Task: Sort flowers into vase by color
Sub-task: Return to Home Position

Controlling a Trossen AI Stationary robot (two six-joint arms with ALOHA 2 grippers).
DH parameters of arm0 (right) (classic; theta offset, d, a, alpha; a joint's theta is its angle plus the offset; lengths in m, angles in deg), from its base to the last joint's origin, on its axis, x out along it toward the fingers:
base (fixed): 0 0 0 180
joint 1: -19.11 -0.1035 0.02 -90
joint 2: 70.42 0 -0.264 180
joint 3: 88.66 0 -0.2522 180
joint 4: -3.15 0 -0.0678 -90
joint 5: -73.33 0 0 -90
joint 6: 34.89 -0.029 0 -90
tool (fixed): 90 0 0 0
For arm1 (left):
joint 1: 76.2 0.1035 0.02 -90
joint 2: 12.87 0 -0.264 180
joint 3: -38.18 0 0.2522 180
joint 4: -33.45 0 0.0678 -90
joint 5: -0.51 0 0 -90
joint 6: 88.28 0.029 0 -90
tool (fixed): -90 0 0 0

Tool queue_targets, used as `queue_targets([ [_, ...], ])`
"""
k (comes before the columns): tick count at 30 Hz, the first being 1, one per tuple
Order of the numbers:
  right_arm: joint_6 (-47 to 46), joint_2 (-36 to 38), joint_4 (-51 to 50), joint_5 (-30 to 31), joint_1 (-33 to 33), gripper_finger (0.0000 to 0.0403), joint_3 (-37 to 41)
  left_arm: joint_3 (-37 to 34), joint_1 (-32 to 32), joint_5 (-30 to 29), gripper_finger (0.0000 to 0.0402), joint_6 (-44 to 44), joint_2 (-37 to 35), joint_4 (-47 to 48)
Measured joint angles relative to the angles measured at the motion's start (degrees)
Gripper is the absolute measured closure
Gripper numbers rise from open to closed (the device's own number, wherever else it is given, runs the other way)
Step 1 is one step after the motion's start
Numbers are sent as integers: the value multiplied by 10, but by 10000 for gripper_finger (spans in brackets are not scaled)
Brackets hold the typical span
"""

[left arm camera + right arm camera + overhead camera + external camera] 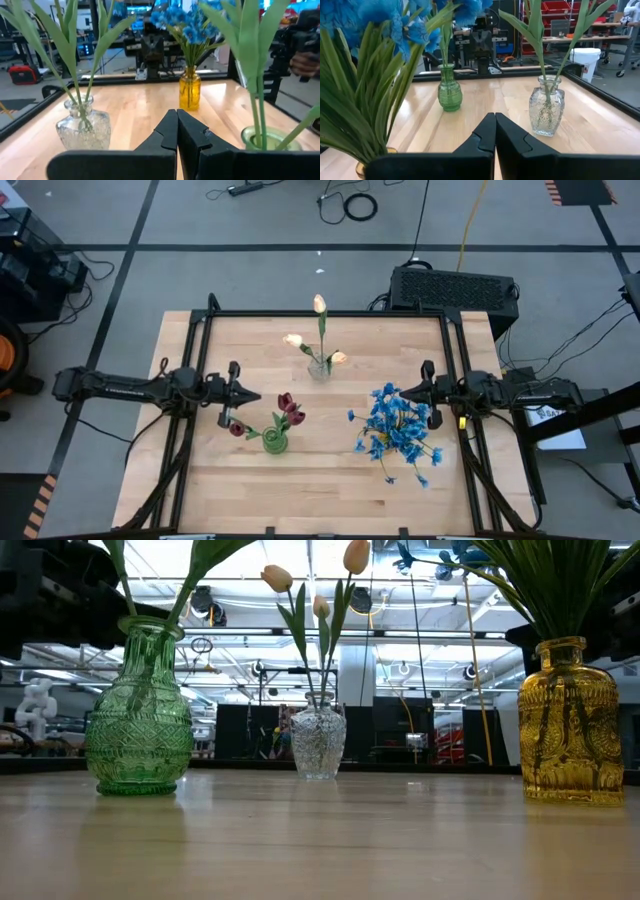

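Observation:
Three vases stand upright on the wooden table. A green glass vase [274, 442] at the near left holds dark red tulips [289, 411]. A clear glass vase [319, 367] at the far middle holds cream-peach tulips [319, 304]. A yellow glass vase [570, 722] at the right holds blue blooms [397, 425]. My left gripper [257, 396] is shut and level at the table's left, just left of the green vase, touching nothing. My right gripper [402, 392] is shut and level at the table's right, beside the blue blooms, holding nothing.
A black metal frame [330, 313] runs around the table's far, left and right edges. A black box [455, 287] sits behind the far right corner. Bare wood lies between the vases and along the near edge [320, 505].

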Motion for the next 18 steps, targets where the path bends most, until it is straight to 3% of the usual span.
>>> queue_targets([
  [10,-2,0,-10,0,0,403,0,0,0,25,400,13,-97,69],
  [14,-22,0,-10,-1,0,403,0,0,0,14,400,13,-135,124],
  [18,14,0,-12,3,0,403,0,0,0,-3,400,13,-171,180],
])
